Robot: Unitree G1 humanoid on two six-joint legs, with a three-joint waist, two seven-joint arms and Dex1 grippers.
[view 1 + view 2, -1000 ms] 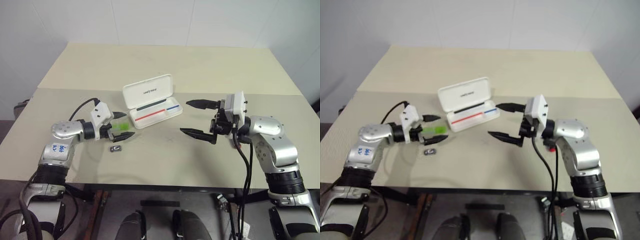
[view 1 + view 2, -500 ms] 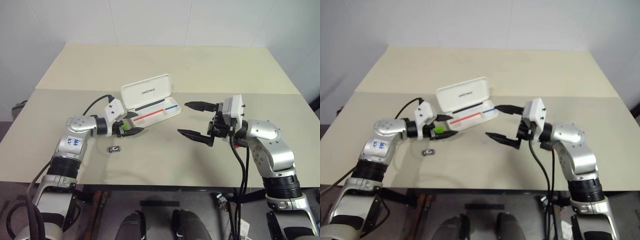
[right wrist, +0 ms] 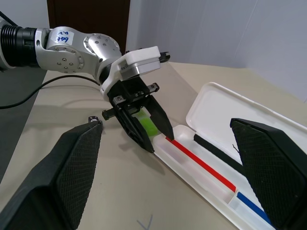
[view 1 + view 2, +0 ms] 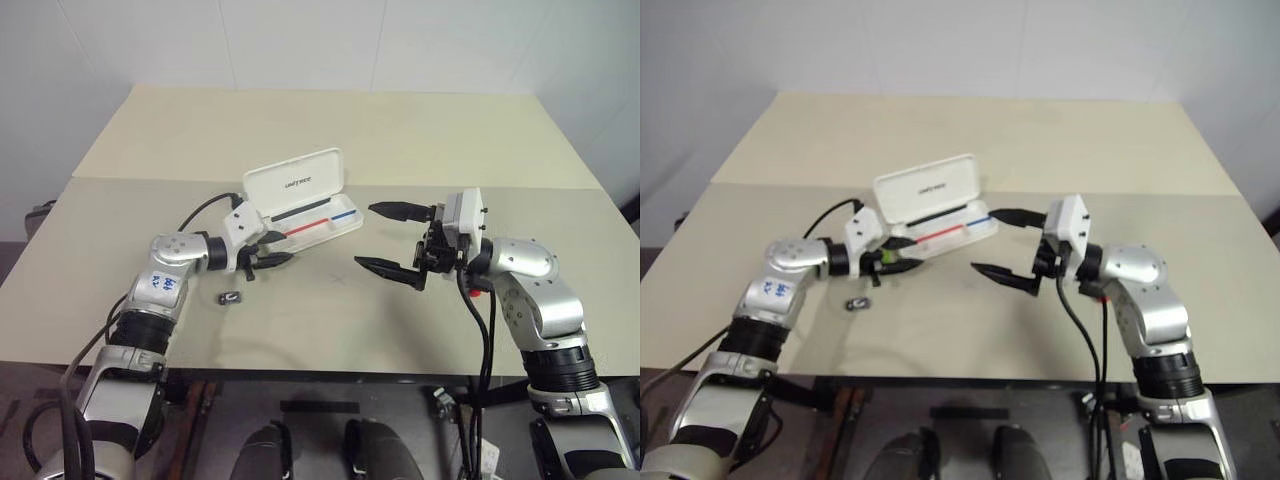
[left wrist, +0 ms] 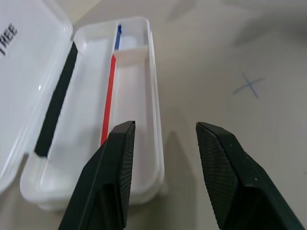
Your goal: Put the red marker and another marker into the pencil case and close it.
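The left gripper (image 3: 149, 125) is open and empty by the green marker (image 3: 146, 125) at the open pencil case's (image 4: 300, 201) near end, its axis hidden by the jaws. Right gripper (image 4: 392, 239) jaws gape wide.

pencil case lid (image 5: 29, 62): letters "REE" | table (image 5: 249, 86): blue cross mark

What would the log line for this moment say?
left gripper: open, empty, at open pencil case | right gripper: open, empty
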